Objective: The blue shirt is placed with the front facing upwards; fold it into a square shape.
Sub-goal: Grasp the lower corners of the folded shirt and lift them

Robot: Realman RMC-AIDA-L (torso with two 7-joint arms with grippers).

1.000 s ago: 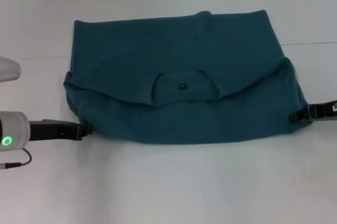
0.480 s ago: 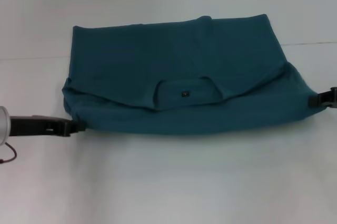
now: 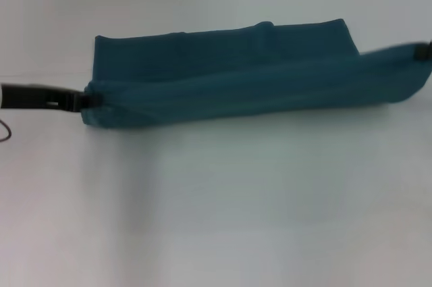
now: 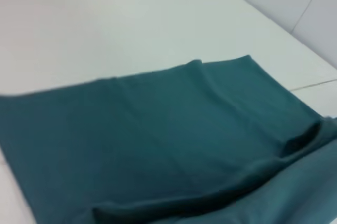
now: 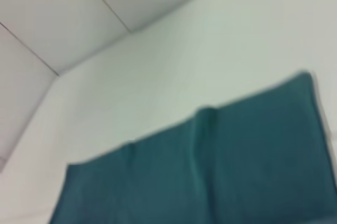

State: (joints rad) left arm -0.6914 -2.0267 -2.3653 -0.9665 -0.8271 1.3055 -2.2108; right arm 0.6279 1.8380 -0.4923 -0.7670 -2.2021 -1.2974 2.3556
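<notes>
Two hands, left hand (image 3: 86,100) and right hand (image 3: 425,50), at blue shirt (image 3: 223,64) corners, lettering unseen.

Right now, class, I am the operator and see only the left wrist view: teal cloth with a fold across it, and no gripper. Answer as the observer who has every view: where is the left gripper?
Observer: In the head view the left gripper is shut on the blue shirt at its left end, on the folded-over edge.
Operator: And the right one?
Observer: The right gripper grips the shirt's right end, at the very border of the head view.
Operator: Is the held edge level?
Observer: No. In the head view its right end sits higher than its left end.
</notes>
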